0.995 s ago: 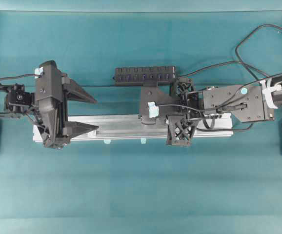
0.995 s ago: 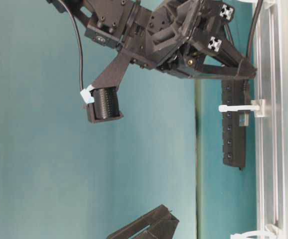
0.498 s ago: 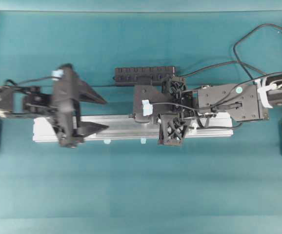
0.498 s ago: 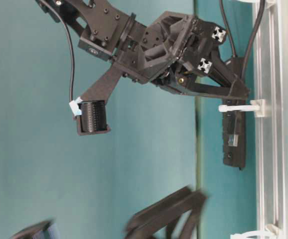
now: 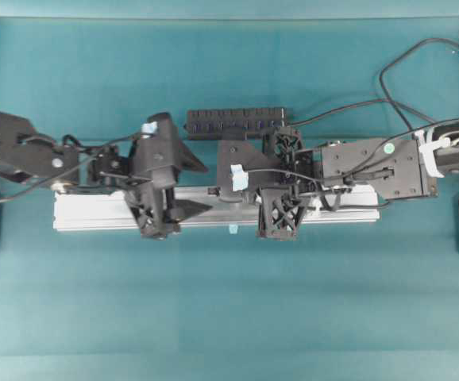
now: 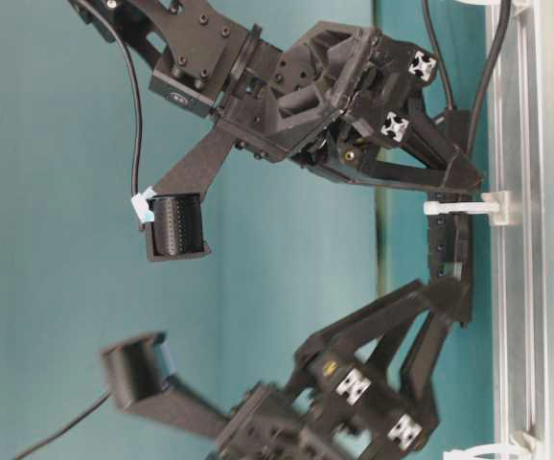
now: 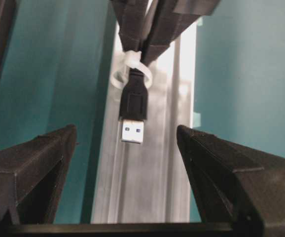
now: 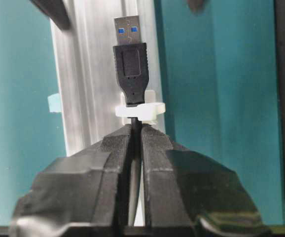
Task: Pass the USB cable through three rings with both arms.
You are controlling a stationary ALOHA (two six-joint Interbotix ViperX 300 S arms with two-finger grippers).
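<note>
The USB cable's black plug [image 8: 130, 64], metal tip forward, pokes through a white ring [image 8: 140, 109] on the silver rail [image 8: 88, 74]. My right gripper [image 8: 136, 129] is shut on the thin cord just behind that ring. In the left wrist view the plug [image 7: 133, 113] hangs past the ring [image 7: 127, 71], facing my left gripper [image 7: 126, 132], which is open with its fingers wide on either side and not touching it. Overhead, the left gripper [image 5: 202, 186] and right gripper [image 5: 215, 190] meet above the rail [image 5: 94, 214]. Another ring [image 6: 478, 450] stands further along the rail.
A black multi-port hub bar [image 5: 236, 121] lies just behind the rail. Loose black cable loops [image 5: 404, 87] trail at the back right. Pale blue tabs [image 5: 233, 230] stick out from the rail's front edge. Teal cloth covers the table.
The left arm has swept right along the rail, open, up to the plug. The right gripper pushed the plug further through the ring, then held still.
</note>
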